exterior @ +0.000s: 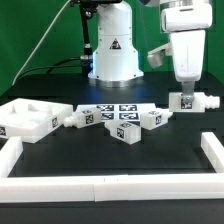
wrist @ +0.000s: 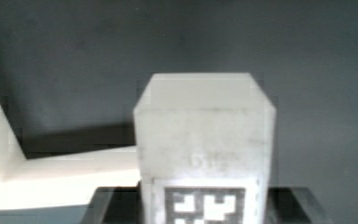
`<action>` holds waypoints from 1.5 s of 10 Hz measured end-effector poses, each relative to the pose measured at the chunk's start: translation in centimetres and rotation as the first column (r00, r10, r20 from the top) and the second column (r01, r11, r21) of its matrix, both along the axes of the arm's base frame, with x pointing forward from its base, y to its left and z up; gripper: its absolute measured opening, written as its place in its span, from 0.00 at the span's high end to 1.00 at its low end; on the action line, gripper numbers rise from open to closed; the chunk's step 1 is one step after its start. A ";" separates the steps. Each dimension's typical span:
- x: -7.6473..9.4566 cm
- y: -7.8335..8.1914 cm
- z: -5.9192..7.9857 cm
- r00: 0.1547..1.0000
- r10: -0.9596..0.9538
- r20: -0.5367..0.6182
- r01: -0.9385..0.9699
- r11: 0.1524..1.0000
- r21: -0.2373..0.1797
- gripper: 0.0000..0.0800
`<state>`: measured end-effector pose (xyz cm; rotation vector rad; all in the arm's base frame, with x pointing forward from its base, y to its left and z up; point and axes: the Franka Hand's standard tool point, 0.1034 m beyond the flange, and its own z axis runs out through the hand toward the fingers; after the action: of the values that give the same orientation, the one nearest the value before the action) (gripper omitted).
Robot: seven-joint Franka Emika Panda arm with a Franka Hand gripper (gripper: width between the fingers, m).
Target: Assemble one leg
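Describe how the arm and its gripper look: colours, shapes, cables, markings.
The glossy white arm has rounded casings and grey seams at the joints. Its domed white base bears a black triangular sticker and glows blue at the foot. A thin black cable trails behind it. The gripper has a boxy white body.

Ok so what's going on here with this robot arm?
The arm's gripper is closed on one white leg at the exterior view's right, low over the table. Whether the leg is resting or just lifted can't be told. Three more legs lie loose around the marker board. The white tabletop piece sits at the exterior view's left, with nothing attached yet.
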<state>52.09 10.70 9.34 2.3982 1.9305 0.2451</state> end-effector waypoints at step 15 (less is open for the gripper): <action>-9.0 4.3 -6.3 1.000 -0.019 0.015 0.017 0.994 0.106 0.65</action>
<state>43.12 14.95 3.05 2.4694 1.9348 0.3744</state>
